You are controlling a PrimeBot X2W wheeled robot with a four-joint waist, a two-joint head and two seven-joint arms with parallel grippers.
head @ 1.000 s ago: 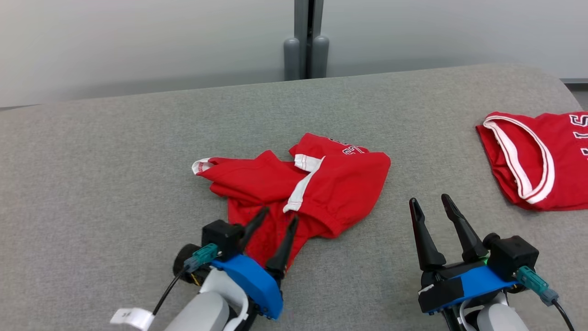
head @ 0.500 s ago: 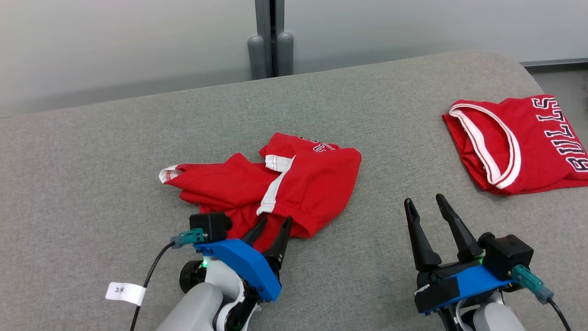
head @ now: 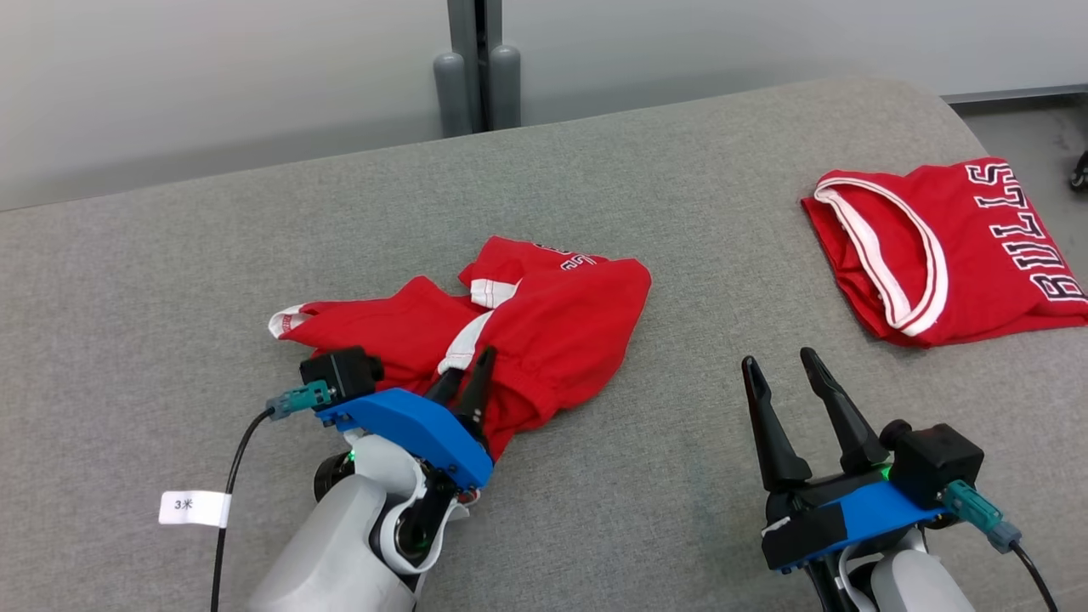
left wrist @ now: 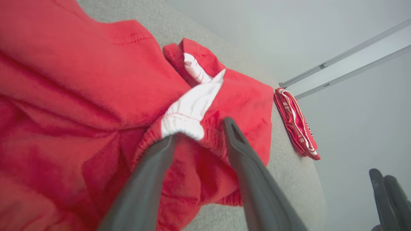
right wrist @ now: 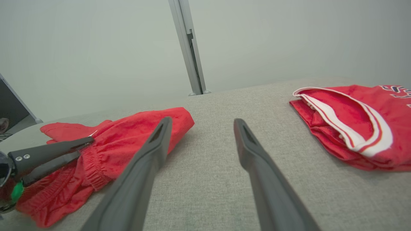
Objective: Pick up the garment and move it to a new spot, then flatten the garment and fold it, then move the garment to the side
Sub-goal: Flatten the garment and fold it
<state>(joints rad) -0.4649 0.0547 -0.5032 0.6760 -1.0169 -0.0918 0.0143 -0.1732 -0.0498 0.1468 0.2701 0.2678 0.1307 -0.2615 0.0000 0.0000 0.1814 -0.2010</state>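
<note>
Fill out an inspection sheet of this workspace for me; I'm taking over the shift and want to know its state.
Surface: grey fabric-covered table, flat, no stains seen.
Job's things: red garment with white trim, crumpled near the table's middle, not yet flattened.
Clutter: folded red jersey lettered BULLS, off to the right, apart from the garment.
Grippers: left gripper at the garment's near edge, a fold between its parted fingers; right gripper open over bare table, touching nothing.
Cables: black cable with a white tag by the left arm; another cable at the right wrist.
Surroundings: pale wall, grey post behind the table.
</note>
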